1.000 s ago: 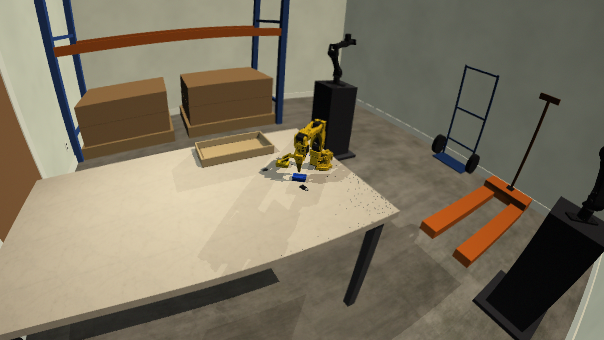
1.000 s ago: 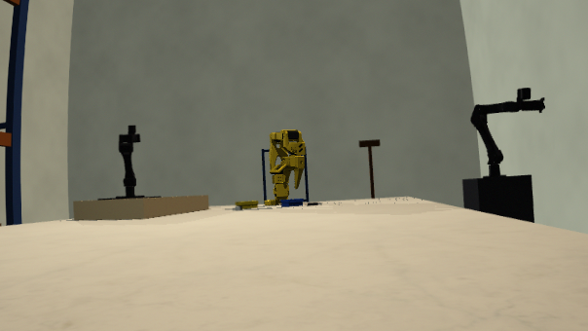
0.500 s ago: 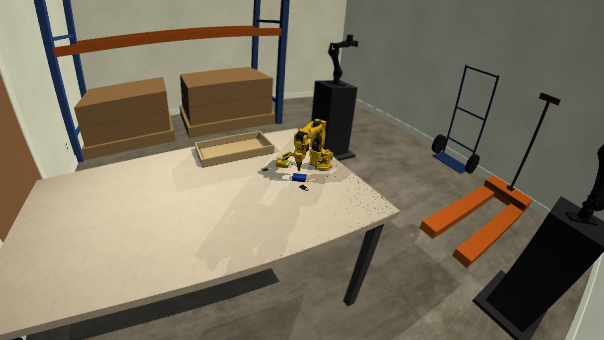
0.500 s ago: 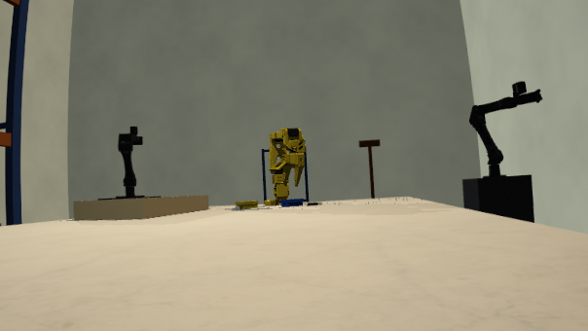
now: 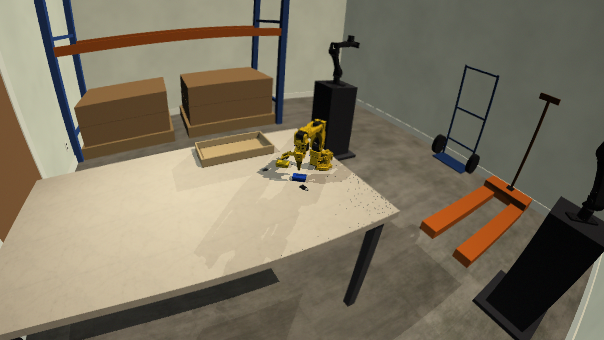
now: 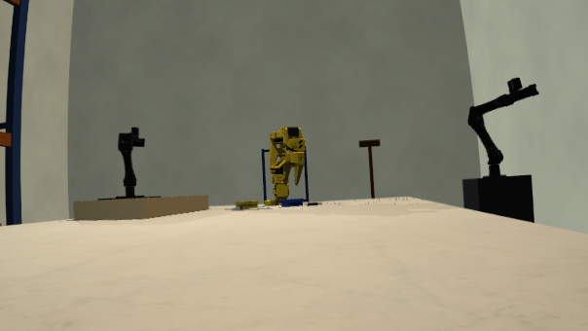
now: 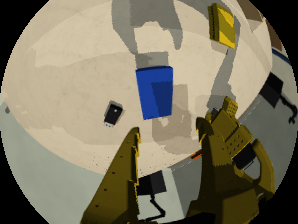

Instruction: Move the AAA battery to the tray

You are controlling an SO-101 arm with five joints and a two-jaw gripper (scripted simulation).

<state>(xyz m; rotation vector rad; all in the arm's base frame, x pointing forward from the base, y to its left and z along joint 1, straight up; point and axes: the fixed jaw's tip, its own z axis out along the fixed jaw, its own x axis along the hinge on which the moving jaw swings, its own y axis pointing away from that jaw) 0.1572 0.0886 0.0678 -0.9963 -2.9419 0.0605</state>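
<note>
The blue box [image 5: 299, 177] [image 6: 292, 202] [image 7: 154, 91] lies on the table [image 5: 125, 225] just in front of the yellow arm's base. Its upper face shows a darker inner rectangle, and I cannot tell whether a lid is on it. My gripper [image 5: 298, 163] [image 6: 297, 182] [image 7: 172, 129] points down above the box, a little behind it. Its jaws are partly apart with nothing between them. The tan tray [image 5: 234, 147] [image 6: 141, 206] stands to the left and looks empty. The battery is not visible.
A small black object [image 5: 303, 187] [image 7: 113, 112] lies on the table near the blue box. A flat yellow box [image 5: 283, 162] [image 6: 246, 202] [image 7: 222, 26] lies left of the arm, and another small dark piece [image 5: 264, 170] beyond it. The table's right edge is close.
</note>
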